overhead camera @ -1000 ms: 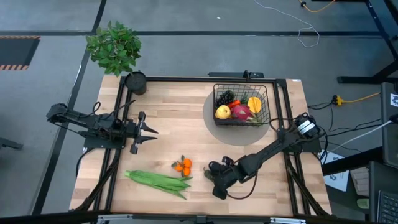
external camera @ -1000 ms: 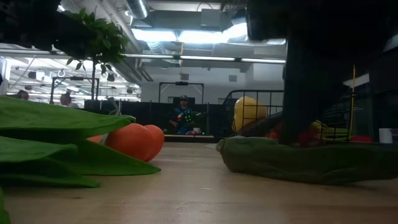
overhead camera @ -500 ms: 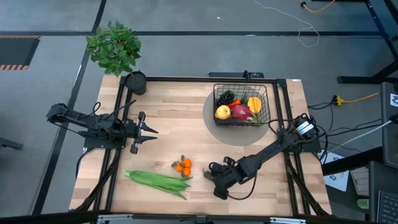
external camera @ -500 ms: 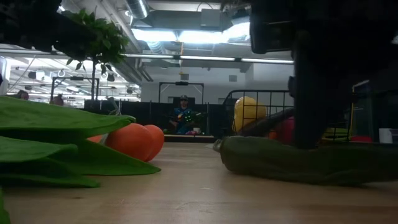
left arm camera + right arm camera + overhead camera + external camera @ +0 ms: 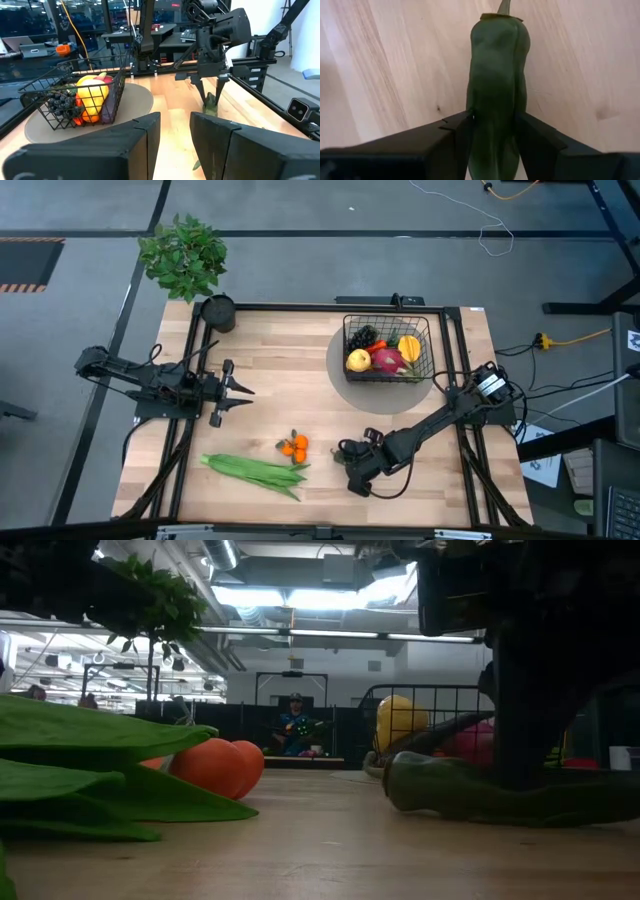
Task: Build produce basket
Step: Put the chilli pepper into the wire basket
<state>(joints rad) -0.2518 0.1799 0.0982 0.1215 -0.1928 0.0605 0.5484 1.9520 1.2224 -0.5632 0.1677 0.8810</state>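
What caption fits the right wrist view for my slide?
Right gripper closed around a green pepper lying on the wooden table.

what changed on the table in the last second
The right gripper, closed on the green pepper, dragged it a little toward the table's right side; in the low view the pepper's tip slid rightward along the wood. The left gripper, the basket, the corn in its husk and the orange cluster stayed put.
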